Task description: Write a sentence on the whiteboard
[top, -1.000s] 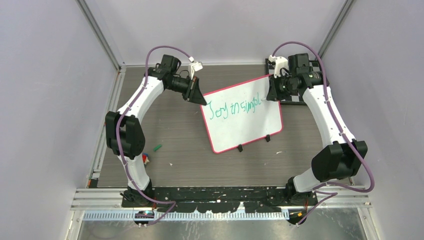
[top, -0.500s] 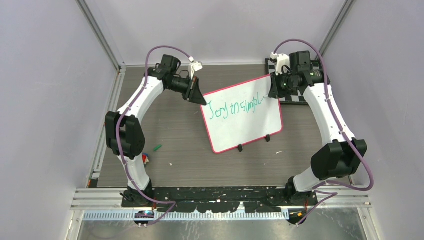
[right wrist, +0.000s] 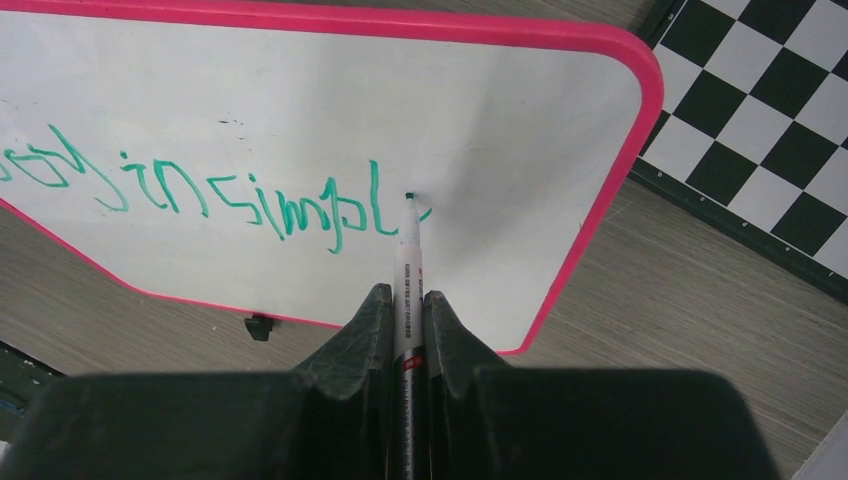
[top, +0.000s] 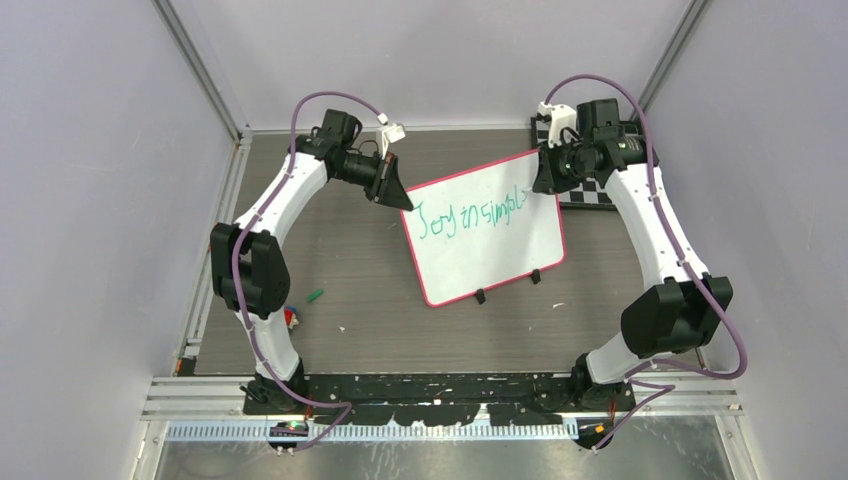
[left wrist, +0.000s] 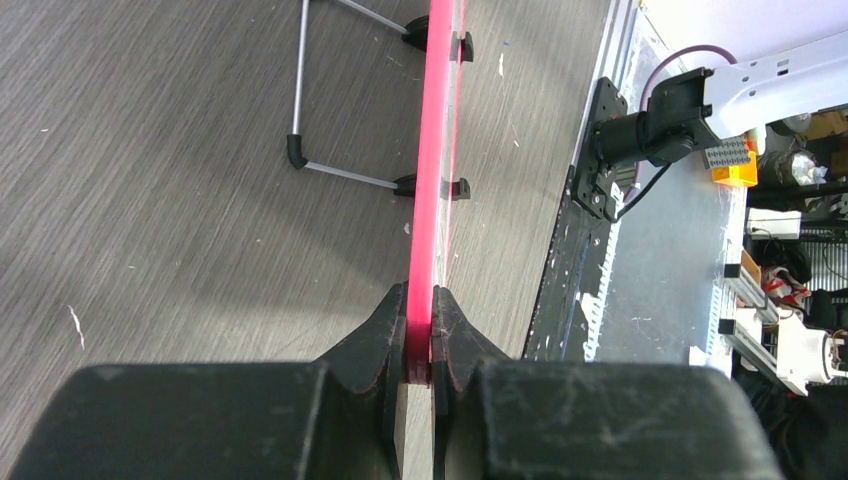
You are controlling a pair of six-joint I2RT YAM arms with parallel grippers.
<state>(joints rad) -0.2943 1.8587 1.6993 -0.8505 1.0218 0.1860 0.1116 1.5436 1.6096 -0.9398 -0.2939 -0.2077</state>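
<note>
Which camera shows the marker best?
The right wrist view: the marker is gripped in the right jaws, tip at the whiteboard beside the lettering. The top view hides it behind the wrist; the left wrist view lacks it.

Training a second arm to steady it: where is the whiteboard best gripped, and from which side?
Its thin pink rim, edge-on from the left side: the whiteboard stands propped on a wire stand, so only the rim fits between fingers. The left gripper pinches there.

obstacles: whiteboard (top: 500, 250) centre; green object (top: 315, 296) left | tabletop (top: 400, 330) near: passable
</note>
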